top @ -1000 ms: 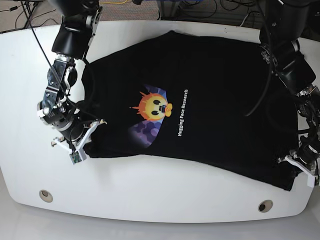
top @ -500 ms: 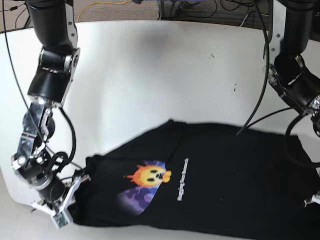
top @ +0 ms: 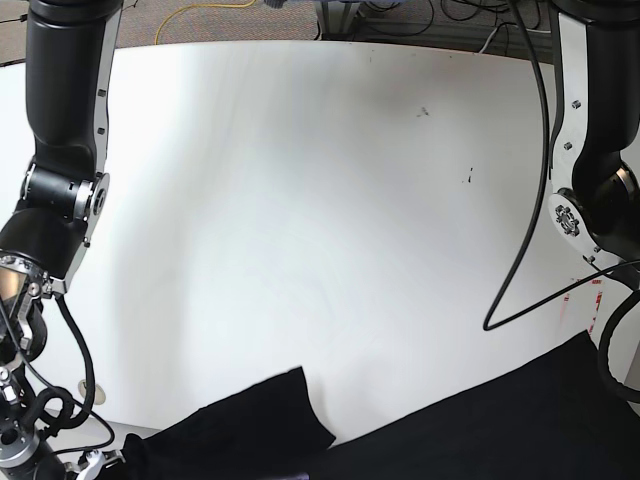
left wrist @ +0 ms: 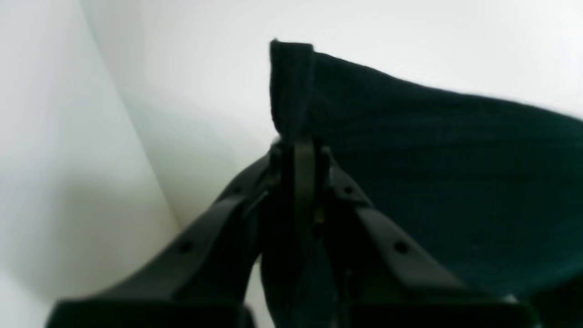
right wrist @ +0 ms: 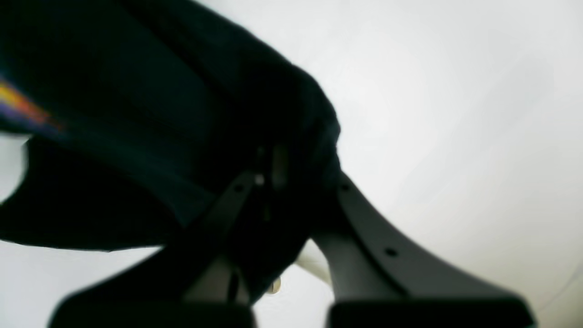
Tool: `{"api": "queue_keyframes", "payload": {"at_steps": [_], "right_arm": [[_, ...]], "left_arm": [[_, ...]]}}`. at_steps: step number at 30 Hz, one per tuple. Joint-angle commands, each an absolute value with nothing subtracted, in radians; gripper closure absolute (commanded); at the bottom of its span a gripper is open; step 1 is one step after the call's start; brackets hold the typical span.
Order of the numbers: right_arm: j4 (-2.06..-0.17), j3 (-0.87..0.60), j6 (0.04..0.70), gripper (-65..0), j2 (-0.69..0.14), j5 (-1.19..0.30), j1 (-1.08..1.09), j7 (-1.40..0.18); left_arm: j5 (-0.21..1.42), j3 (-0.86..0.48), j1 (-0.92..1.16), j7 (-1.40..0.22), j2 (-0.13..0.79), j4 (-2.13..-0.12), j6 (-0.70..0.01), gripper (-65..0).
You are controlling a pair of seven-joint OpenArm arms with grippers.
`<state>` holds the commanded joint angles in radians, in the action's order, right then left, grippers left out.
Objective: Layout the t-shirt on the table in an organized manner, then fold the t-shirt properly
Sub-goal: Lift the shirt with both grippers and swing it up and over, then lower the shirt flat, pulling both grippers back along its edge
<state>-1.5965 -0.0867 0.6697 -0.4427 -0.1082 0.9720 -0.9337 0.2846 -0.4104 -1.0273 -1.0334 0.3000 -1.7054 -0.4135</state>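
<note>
T-shirt point(top: 500, 420): matt black cloth, soft. Tabletop point(top: 300, 200): smooth white, slight sheen. Far cables point(top: 215, 6): smooth.

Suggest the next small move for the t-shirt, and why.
Probably lower both tools together, laying the t-shirt onto the table: the left tool and right tool both pinch its cloth, and it spans between the arms.

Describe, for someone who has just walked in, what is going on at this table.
A two-armed robot is handling a black t-shirt over a white table. Its left claw and right claw each pinch a bunched part of the cloth. The shirt is spread between the arms at the bottom of the base view, running out of frame, and is not yet folded.
</note>
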Motion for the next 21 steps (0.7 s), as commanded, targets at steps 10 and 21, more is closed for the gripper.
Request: {"api": "queue_keyframes", "payload": {"at_steps": [10,21], "right_arm": [[-1.739,-0.24,0.684,-0.2,-0.4,-0.108,0.602,-0.921],[-1.797,-0.384,0.698,-0.2,-0.272,-0.107,0.229,-0.906]], "left_arm": [[0.328,-0.414,-0.757,-1.03,0.292,-1.767,-0.415,0.0],[0.433,-0.532,-0.371,-1.029,0.294,-1.816,-0.415,0.0]]}}
